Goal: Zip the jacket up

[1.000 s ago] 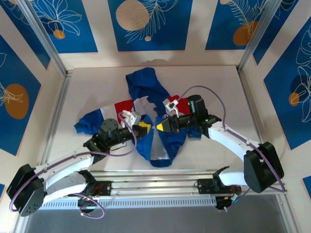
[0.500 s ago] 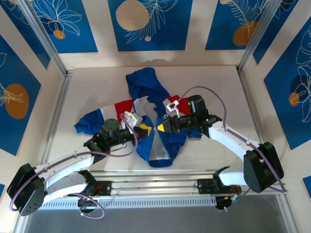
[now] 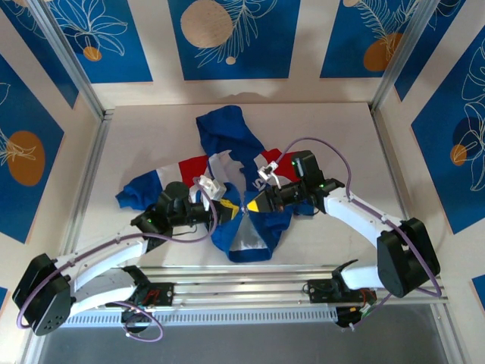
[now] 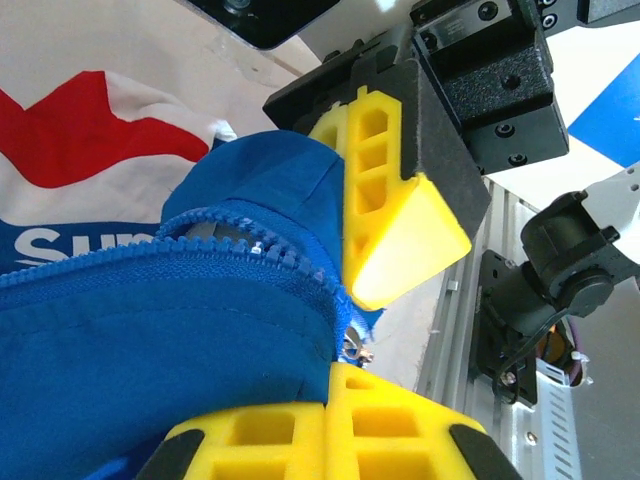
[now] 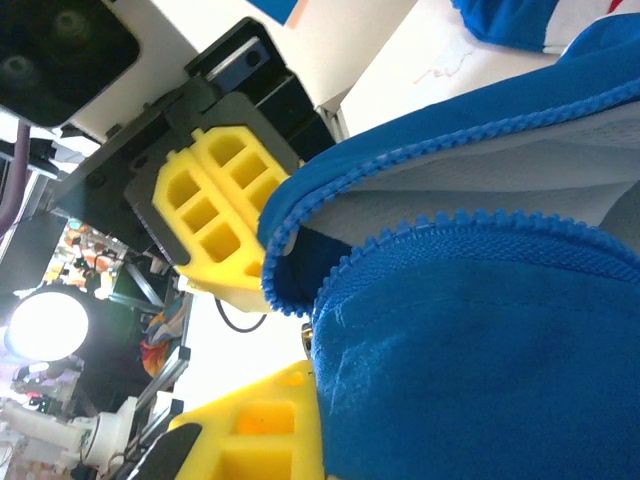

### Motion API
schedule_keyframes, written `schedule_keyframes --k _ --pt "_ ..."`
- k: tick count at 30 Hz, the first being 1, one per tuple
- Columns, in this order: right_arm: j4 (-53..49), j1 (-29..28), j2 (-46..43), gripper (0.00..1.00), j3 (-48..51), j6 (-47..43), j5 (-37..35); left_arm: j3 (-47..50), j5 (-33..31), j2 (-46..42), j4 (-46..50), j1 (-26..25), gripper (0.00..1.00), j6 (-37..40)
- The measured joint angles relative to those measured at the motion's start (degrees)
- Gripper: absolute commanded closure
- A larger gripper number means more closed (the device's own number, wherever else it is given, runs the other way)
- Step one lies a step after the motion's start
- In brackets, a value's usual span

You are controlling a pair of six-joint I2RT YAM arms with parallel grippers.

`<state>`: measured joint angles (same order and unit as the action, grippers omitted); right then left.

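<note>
The royal-blue jacket [image 3: 227, 140] lies spread on the table, hood at the far end, red and white panels across the middle. Both grippers meet at its lower front edges. My left gripper [image 3: 226, 205] is shut on the blue hem [image 4: 150, 330], its yellow fingers [image 4: 250, 435] pressed together below a small metal zipper piece [image 4: 352, 345]. My right gripper [image 3: 254, 201] holds the other front edge [image 5: 480, 350]; one yellow finger [image 5: 250, 430] shows and fabric hides the other. Open zipper teeth [image 5: 460, 225] run along both edges, with grey lining between.
A blue sleeve [image 3: 140, 189] trails left beside the left arm. An aluminium rail [image 3: 250, 277] runs along the near table edge under both arms. Metal frame posts [image 3: 91, 167] and patterned walls close in the table's sides and back.
Both grippers have shifted slightly toward the near edge. The jacket's lower front is about as wide as before.
</note>
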<state>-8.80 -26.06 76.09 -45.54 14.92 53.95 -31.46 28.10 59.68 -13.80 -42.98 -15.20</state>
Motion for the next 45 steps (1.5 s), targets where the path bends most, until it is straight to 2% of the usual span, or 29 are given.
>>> schedule_keyframes --k 10,27,35,37,39,42,45 --pt "-0.9 0.1 1.0 1.0 -0.2 -3.1 2.4 0.0 3.5 0.5 -0.3 2.2 1.0 -3.1" --pt "2.2 0.5 4.3 1.0 -0.1 -1.7 0.7 3.0 3.9 4.9 -8.2 2.8 1.0 -6.9" --pt "10.4 0.1 7.8 1.0 3.4 -0.7 -1.5 4.9 4.1 11.1 -13.0 4.9 0.99 -9.8" --pt "12.3 -0.2 9.1 1.0 4.4 -1.0 -1.9 5.7 4.9 12.8 -14.4 5.6 0.93 -11.0" --pt "13.4 -0.7 10.1 1.0 5.0 -1.6 -2.3 6.4 5.7 13.8 -15.4 6.1 0.83 -12.3" --pt "14.8 -1.4 10.8 1.0 5.2 -3.0 -3.0 7.9 6.4 14.0 -17.3 6.6 0.58 -14.8" --pt "16.5 -1.6 11.2 1.0 5.6 -3.8 -3.1 10.0 6.3 12.7 -18.4 7.0 0.43 -16.7"
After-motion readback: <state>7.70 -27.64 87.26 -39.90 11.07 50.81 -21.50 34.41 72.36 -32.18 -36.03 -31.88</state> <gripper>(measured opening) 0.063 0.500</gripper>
